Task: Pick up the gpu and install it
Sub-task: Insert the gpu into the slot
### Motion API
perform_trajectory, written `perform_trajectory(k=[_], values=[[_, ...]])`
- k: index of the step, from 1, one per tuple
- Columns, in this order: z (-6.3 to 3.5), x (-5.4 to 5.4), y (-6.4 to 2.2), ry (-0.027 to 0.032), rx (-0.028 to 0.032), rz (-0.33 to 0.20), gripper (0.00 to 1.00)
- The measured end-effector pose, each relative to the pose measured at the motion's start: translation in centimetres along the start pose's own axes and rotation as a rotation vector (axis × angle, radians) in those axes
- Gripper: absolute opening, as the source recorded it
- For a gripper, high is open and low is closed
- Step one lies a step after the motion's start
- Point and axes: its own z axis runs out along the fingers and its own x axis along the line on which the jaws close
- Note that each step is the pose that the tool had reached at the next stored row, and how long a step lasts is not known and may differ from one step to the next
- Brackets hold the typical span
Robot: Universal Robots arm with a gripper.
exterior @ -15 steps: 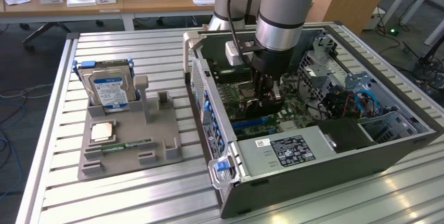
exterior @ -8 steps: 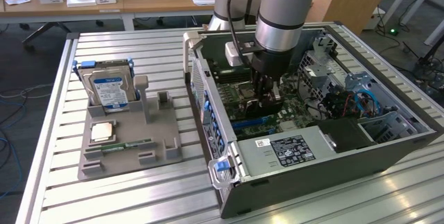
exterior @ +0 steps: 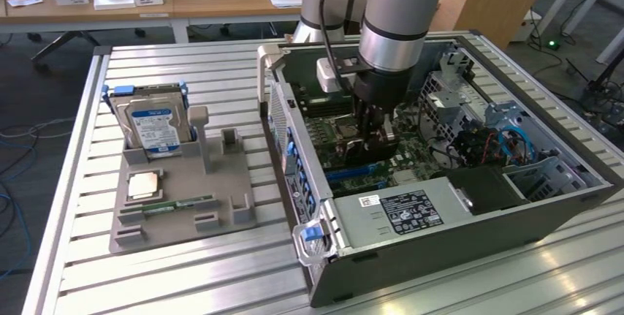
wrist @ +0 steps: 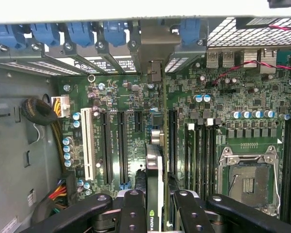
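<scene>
The gripper is down inside the open computer case; its 2 fingers are closed on the gpu, which stands on its thin edge between them; the card is over the green board, next to the long black slots; I cannot tell if it touches the board; on the exterior view's left, a hard drive stands in a grey holder.

Tool w/ gpu inside PC case, HDD on rack at exterior view's left.
</scene>
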Motion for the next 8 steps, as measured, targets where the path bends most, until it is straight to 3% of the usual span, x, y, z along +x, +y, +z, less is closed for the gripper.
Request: perform_trajectory(k=[5, 8], values=[[-0.03, 0.00, 0.00, 0.0001, 0.0000, 0.000, 0.27], [-0.03, 0.00, -0.07, 0.0003, -0.0033, 0.000, 0.27]])
